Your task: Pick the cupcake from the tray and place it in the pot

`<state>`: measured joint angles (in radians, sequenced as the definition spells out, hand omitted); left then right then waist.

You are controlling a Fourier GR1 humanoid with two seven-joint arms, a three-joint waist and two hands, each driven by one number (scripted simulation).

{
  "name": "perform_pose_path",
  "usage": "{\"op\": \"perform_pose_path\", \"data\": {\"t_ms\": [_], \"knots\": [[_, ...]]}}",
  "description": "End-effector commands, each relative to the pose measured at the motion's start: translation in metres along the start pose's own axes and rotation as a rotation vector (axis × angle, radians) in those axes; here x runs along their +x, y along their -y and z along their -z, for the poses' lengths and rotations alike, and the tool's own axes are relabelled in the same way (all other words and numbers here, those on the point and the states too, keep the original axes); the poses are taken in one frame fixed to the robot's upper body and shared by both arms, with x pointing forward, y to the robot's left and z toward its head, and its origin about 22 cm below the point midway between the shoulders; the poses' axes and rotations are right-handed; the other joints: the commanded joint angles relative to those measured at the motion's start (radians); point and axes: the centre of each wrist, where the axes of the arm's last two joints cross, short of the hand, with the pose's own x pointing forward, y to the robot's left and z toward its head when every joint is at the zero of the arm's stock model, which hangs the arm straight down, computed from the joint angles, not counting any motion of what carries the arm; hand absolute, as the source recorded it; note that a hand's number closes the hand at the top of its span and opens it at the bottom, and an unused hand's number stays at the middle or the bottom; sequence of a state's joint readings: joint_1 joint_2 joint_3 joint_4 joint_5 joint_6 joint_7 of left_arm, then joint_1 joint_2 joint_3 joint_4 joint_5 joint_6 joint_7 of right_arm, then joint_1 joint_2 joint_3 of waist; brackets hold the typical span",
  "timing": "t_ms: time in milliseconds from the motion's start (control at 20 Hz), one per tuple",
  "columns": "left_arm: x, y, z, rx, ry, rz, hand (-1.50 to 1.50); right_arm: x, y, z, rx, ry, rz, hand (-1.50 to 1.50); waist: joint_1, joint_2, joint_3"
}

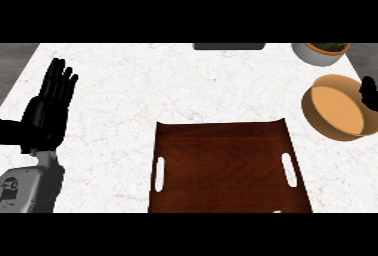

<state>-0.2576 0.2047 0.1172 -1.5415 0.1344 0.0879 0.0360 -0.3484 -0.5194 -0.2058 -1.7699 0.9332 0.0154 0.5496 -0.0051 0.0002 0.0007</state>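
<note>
The tray [221, 170] is sitting nearest, a dark brown wooden board with a slot handle down each side, and nothing is showing on it — no cupcake there anywhere. At the left edge the left hand [48, 107] is resting open, fingers straight and pointing up, over the white counter [148, 80], well apart from the tray.

Further out on the right, the pot [336, 110] is standing, a tan round vessel with a pale orange inside that shows bare. Right at its far rim, against the frame's edge, the right hand [368, 92] is peeking in, only a dark sliver of it; whether those fingers are apart or wrapped round something, I cannot tell. The cupcake itself is showing nowhere, so how it looks is not to be had from here.

My read: the carrying or placing step is under way, the cupcake possibly hidden in that right hand. The next move is calling for the hand to centre over the pot's mouth.

Farthest back, a grey planter [319, 53] and a dark slab [229, 46] are sitting along the counter's far edge.
</note>
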Motion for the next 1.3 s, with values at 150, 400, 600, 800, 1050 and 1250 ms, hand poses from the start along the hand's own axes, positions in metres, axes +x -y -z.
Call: {"op": "perform_pose_path", "data": {"t_ms": [150, 400, 600, 800, 1050, 1250], "knots": [[0.018, 0.006, -0.003, -0.011, 0.000, -0.018, 0.00, -0.060, -0.027, 0.024, 0.033, 0.002, 0.016, 1.50, 0.009, 0.000, 0.000], [0.012, 0.004, 0.003, -0.021, 0.003, -0.003, 0.00, -0.094, -0.040, 0.059, 0.032, -0.012, 0.010, 1.50, 0.014, 0.003, 0.000], [0.003, 0.018, 0.009, -0.018, 0.012, -0.016, 0.00, -0.095, -0.072, 0.061, 0.118, -0.031, -0.064, 1.50, 0.016, 0.005, 0.000], [-0.004, 0.010, -0.005, -0.017, 0.007, 0.000, 0.00, -0.108, -0.107, 0.048, 0.285, -0.162, 0.083, 1.50, 0.026, 0.006, 0.000], [0.018, 0.023, 0.001, -0.024, -0.003, -0.023, 0.00, -0.114, -0.105, 0.064, 0.405, -0.082, 0.204, -1.50, 0.021, 0.002, 0.001], [-0.003, 0.021, -0.005, -0.017, -0.004, -0.013, 0.00, -0.123, -0.119, 0.053, 0.332, 0.024, 0.260, -1.50, 0.014, 0.002, 0.000]]}}
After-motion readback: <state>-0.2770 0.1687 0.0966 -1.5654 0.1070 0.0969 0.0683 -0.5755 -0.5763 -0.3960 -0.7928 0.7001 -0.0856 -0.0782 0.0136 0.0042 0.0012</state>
